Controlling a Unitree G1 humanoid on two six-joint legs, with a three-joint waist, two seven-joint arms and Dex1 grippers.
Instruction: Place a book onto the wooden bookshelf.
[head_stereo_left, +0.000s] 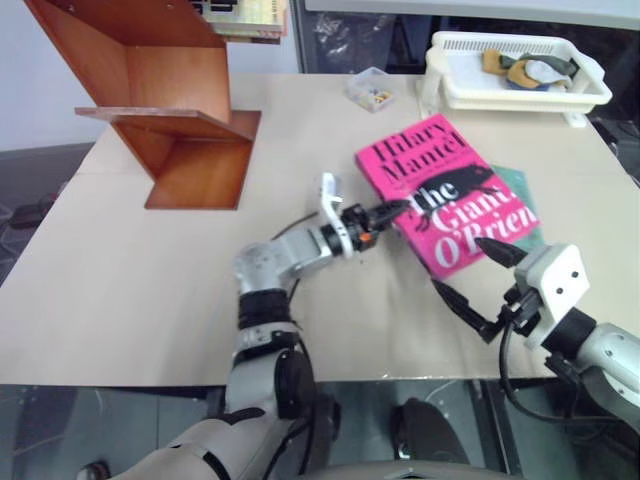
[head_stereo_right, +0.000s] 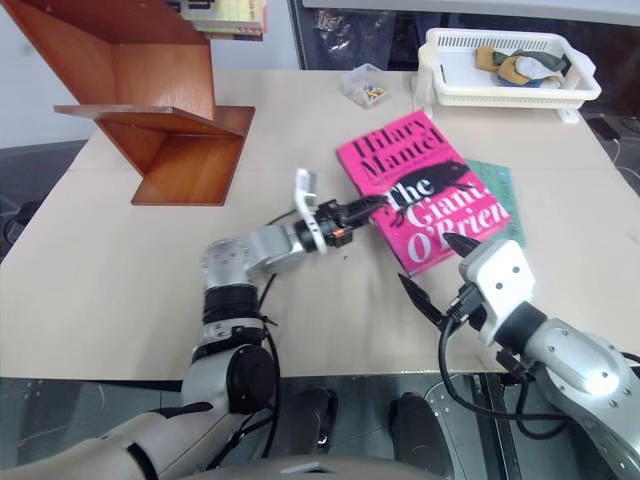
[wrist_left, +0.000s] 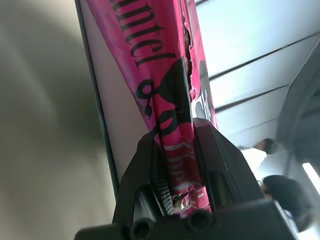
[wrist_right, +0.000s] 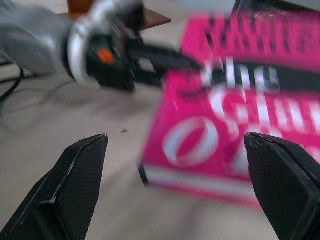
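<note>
Bright pink paperback book (head_stereo_left: 445, 190) with black animal figure and white and black lettering held up off the beige table (head_stereo_left: 120, 290), over a thinner teal-green book (head_stereo_left: 520, 190). Left claw (head_stereo_left: 385, 213) clamped on the pink cover's left edge, black fingers (wrist_left: 220, 160) pinching it from both sides. Right claw (head_stereo_left: 470, 275) spread wide and empty, just beside the book's near corner. Large reddish-brown zigzag wooden bookshelf (head_stereo_left: 170, 110) standing well apart at the table's far left. White plastic basket tray (head_stereo_left: 515, 75) at the far right.
</note>
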